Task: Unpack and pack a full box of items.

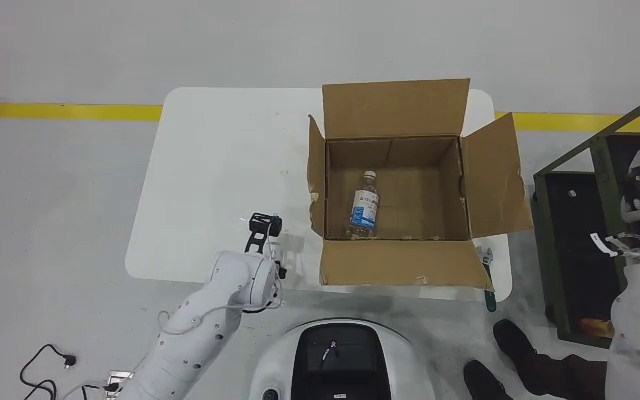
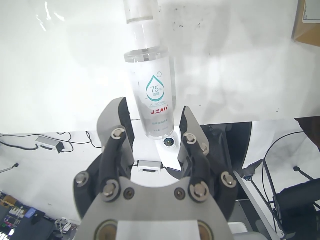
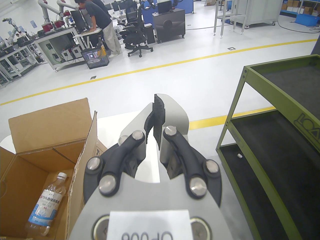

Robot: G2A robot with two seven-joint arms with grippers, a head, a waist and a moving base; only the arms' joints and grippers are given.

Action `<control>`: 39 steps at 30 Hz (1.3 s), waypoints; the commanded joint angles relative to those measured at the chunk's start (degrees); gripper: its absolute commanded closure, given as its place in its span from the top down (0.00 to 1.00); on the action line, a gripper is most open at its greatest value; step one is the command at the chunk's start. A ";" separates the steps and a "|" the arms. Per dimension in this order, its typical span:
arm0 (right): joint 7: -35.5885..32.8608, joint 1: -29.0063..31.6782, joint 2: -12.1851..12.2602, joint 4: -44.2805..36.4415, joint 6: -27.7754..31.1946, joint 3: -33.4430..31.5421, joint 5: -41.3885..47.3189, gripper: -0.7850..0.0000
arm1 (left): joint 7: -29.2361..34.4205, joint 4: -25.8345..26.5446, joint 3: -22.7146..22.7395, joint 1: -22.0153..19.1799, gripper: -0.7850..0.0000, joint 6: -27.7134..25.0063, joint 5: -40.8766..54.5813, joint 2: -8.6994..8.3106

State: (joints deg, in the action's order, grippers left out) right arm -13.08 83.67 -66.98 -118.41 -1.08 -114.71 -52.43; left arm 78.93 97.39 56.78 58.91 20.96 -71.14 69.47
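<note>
Cardboard box point(image 1: 395, 262) sits at the desk's point(image 1: 220, 150) three o'clock, a clear bottle point(image 1: 366, 203) lying inside toward nine. At seven, left end effector point(image 2: 154, 106) gapes around a spray bottle point(image 2: 150, 86); right end effector point(image 3: 157, 107) is pinched together, empty.

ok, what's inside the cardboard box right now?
One clear bottle with a blue label, lying on the floor of the cardboard box. The floor strip behind its near wall is covered.
</note>
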 commanded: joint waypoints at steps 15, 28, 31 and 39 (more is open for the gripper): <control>0.00 0.00 0.00 0.00 0.00 0.00 0.00 0.00 | -1.27 -3.74 -0.26 -1.49 0.44 0.17 -0.02 1.34; 0.00 0.00 0.00 0.00 0.00 0.00 0.00 0.00 | -1.38 -4.46 0.04 -1.12 0.00 0.06 -1.35 2.06; 0.00 0.00 0.00 0.00 0.00 0.00 0.00 0.00 | -0.79 -2.82 0.99 -0.70 0.00 -0.12 -1.34 2.04; 0.00 0.00 0.00 0.00 0.00 0.00 0.00 0.00 | 4.13 8.33 8.81 1.30 0.00 -1.58 -1.97 0.94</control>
State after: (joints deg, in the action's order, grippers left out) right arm -13.08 83.67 -66.98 -118.41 -1.08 -114.71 -52.43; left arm 82.31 103.56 64.12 60.01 19.46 -73.09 70.57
